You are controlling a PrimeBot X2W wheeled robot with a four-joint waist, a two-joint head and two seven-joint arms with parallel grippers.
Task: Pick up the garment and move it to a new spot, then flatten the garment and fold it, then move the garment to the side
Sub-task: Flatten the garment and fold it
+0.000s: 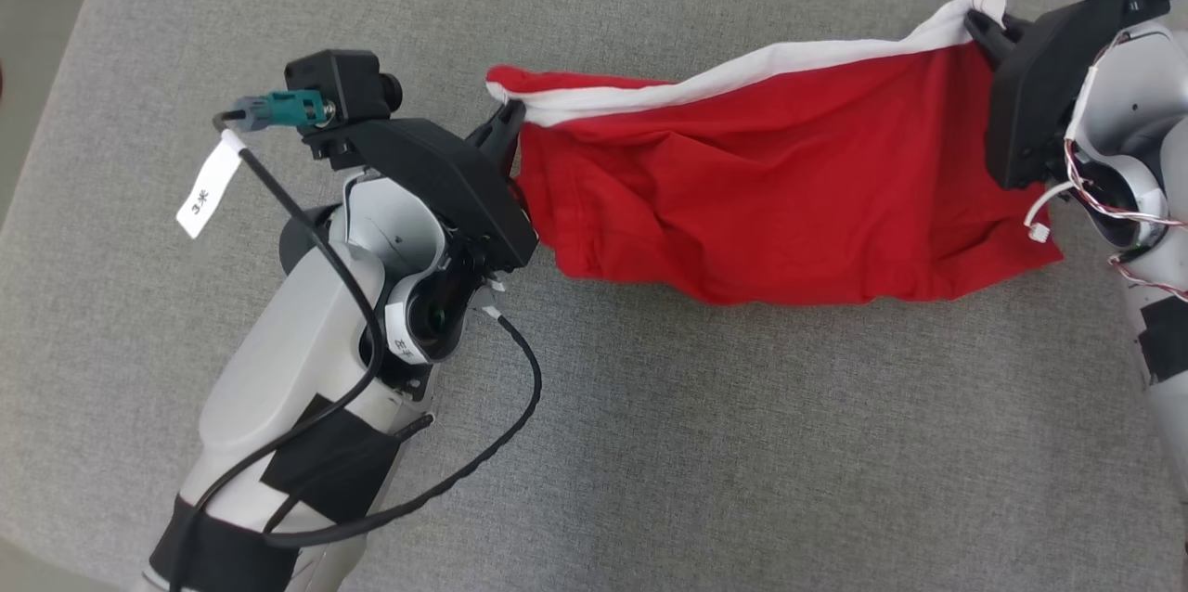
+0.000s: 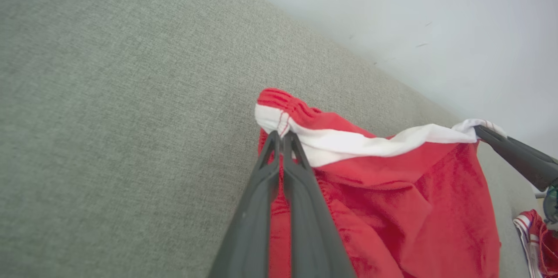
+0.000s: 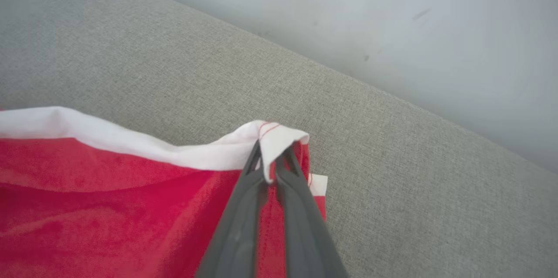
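Grey upholstered surface (image 1: pixel 650 462) spans the head view. The red garment (image 1: pixel 789 202) is stretched above it, long axis left to right between my arms, with the cloth sagging toward me from its white side stripe. Left end effector (image 1: pixel 506 123) is clamped on the stripe's left corner and right end effector (image 1: pixel 986 24) on its right corner, so neither arm is nearer. Judgement: the coming move is both arms letting go of the stripe. Cannot tell whether the lower edge touches the surface. The left wrist view takes in a second red-and-white cloth (image 2: pixel 534 236) beyond the right corner.
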